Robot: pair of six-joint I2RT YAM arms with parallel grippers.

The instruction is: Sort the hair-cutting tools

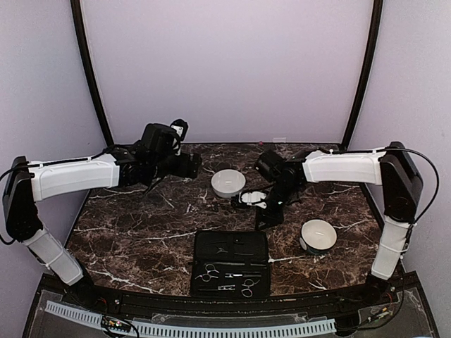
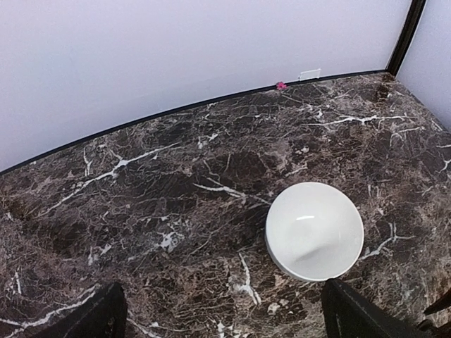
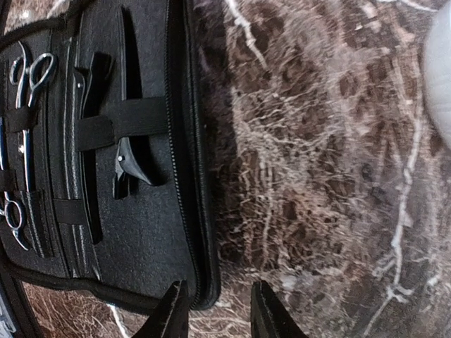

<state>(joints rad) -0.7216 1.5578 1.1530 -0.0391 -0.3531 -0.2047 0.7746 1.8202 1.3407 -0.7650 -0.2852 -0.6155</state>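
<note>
Evidently pick step: tools (image 1: 208, 273) sit strapped in case (image 3: 148, 232), table's near side. L gripper (image 2: 224, 303) wide, empty, near bowl (image 2: 315, 230). R gripper (image 3: 215, 310) narrow at case rim; can't tell if pinching. Next: R shifts inward onto scissors (image 3: 26, 141).

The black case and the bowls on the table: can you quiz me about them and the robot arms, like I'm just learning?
1. Pick one: how many white bowls stand on the table? A one, B two, C three.
2. True or false: the silver scissors lie inside a bowl.
3. Fill the gap: the left fingers stand wide ___.
Key: 1 B. 2 False, they sit in the open black case. 3 open.
</note>
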